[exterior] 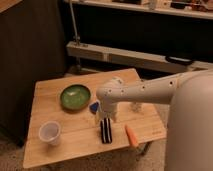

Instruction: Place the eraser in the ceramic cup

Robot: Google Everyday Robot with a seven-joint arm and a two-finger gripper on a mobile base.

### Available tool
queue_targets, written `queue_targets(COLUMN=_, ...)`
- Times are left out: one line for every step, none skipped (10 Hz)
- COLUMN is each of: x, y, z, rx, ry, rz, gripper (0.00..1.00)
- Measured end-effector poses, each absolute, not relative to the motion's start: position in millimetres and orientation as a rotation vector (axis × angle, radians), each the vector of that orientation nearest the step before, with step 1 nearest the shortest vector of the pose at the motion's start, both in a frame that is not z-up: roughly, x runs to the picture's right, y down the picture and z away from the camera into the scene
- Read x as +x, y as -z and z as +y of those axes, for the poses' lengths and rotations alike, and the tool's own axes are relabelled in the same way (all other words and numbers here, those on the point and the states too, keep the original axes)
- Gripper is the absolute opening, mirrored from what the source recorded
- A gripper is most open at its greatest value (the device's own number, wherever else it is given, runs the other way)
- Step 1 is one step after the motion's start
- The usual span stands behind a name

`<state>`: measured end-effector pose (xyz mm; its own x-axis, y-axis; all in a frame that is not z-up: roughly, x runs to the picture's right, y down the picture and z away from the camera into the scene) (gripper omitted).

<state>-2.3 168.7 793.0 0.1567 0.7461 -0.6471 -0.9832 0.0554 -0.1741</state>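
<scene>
The eraser (105, 130), a narrow black bar with pale stripes, lies flat on the wooden table (75, 135) near its front edge. My gripper (108, 116) hangs from the white arm right above the eraser's far end. The ceramic cup (50, 133), small, pale and round, stands upright at the table's front left, well apart from the gripper and the eraser.
A green bowl (76, 96) sits at the table's back left. A small blue piece (94, 107) lies just left of the gripper. An orange stick (132, 135) lies right of the eraser. A whitish bottle (135, 106) stands behind the arm. Dark shelving stands behind the table.
</scene>
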Motion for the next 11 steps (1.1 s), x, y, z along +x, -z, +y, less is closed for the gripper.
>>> queue_targets(x=-2, y=-800, z=169, rx=-0.692, ry=-1.364, rz=0.488, gripper=0.65)
queue_targets(x=-5, y=-805, z=170, rx=-0.717, ry=-1.35, rz=0.532, gripper=0.65)
queue_targets(x=-5, y=-808, z=171, rx=-0.732, ry=-1.346, rz=0.561, gripper=0.65)
queue_targets(x=-1, y=-814, z=171, rx=-0.749, ry=-1.354, rz=0.586, gripper=0.65)
queue_targets(x=0, y=-815, z=170, rx=-0.759, ry=-1.357, rz=0.586, gripper=0.65)
queue_targets(x=0, y=-820, z=174, rx=-0.771, ry=-1.35, rz=0.589, gripper=0.65)
queue_targets(x=-2, y=-822, z=176, rx=-0.772, ry=-1.347, rz=0.577, gripper=0.65)
queue_targets(x=1, y=-822, z=176, rx=-0.763, ry=-1.344, rz=0.572, gripper=0.65)
queue_targets(x=1, y=-824, z=176, rx=-0.758, ry=-1.344, rz=0.564, gripper=0.65)
queue_targets(x=-2, y=-828, z=177, rx=-0.756, ry=-1.33, rz=0.567, gripper=0.65)
queue_targets(x=-3, y=-830, z=177, rx=-0.756, ry=-1.322, rz=0.57, gripper=0.65)
